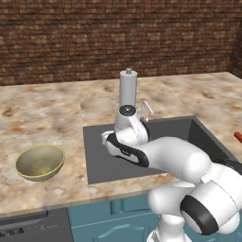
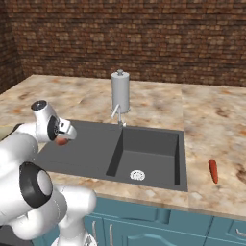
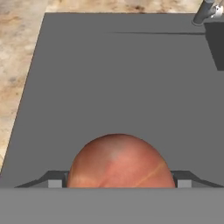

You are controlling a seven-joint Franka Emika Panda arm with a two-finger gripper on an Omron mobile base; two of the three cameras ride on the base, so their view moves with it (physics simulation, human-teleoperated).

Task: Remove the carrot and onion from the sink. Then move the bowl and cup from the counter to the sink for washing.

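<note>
The counter (image 1: 47,101), beige-and-tan marbled stone, fills the middle band of both base views, with a brick wall across the top and teal cabinets along the bottom edge. Set into it, the dark grey sink (image 2: 86,144) takes the centre of the right base view: a flat panel on the left, a deeper square basin on the right with a white round drain (image 2: 137,175) near its lower edge. In the hand view the flat sink panel (image 3: 122,78) covers most of the frame.

The white arm (image 1: 175,158) rises from the lower right of the left base view and reaches over the sink's flat panel.

A grey upright canister (image 2: 120,92) stands on the counter just behind the sink, upper centre, with the small silver faucet (image 2: 116,115) just below it.

The bowl (image 1: 40,162), olive-yellow, sits upright on the counter at the left of the left base view, apart from the sink.

The onion (image 3: 121,162) sits at bottom centre of the hand view, between the fingers of the gripper (image 3: 116,183), whose tips flank it on both sides; the jaws stand wide, and I cannot tell whether they press on it.

The carrot (image 2: 213,171) lies on the counter at the right, just beside the sink's right rim.
</note>
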